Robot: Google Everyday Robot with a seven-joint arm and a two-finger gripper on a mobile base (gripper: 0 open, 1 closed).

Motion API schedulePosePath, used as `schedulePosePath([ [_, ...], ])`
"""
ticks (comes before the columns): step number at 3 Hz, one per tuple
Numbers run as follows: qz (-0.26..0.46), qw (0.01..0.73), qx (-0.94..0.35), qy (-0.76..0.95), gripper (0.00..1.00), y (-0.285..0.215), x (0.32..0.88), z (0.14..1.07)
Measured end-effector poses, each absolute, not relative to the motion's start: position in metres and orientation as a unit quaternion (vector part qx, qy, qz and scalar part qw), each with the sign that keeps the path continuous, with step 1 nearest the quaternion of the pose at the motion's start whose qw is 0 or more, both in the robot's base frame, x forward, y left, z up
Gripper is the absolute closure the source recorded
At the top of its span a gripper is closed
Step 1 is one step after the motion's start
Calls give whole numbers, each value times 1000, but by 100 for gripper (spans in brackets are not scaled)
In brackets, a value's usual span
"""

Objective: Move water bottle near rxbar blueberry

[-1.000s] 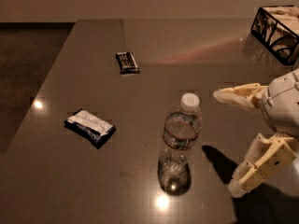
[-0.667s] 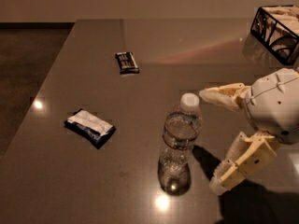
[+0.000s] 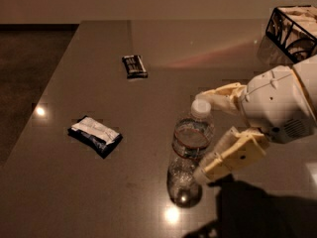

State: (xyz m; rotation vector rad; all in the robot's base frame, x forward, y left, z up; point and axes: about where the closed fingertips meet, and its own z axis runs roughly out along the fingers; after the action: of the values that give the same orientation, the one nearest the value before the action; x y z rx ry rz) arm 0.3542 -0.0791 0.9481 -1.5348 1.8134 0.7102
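The gripper point(image 3: 199, 137) hangs low over the table point(image 3: 99, 202), fingers spread, one on either side of the upright bottle point(image 3: 184, 145) (white cap on). Well out past its fingertips lies the blue snack bar point(image 3: 95, 135), with a black bar point(image 3: 134, 66) farther off.

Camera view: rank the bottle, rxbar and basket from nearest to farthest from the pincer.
1. bottle: inside the open pincer, at lower right.
2. rxbar: lying flat, well to the pincer's left.
3. basket: far back, top right corner.

Single high view, looking down across the table point(image 3: 148, 108), claw point(image 3: 202, 135) close at right
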Motion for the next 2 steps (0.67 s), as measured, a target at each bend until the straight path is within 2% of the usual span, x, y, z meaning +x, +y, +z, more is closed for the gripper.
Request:
schedulePosePath([
  [2,277,327,-576,696,62,-67,361,956],
])
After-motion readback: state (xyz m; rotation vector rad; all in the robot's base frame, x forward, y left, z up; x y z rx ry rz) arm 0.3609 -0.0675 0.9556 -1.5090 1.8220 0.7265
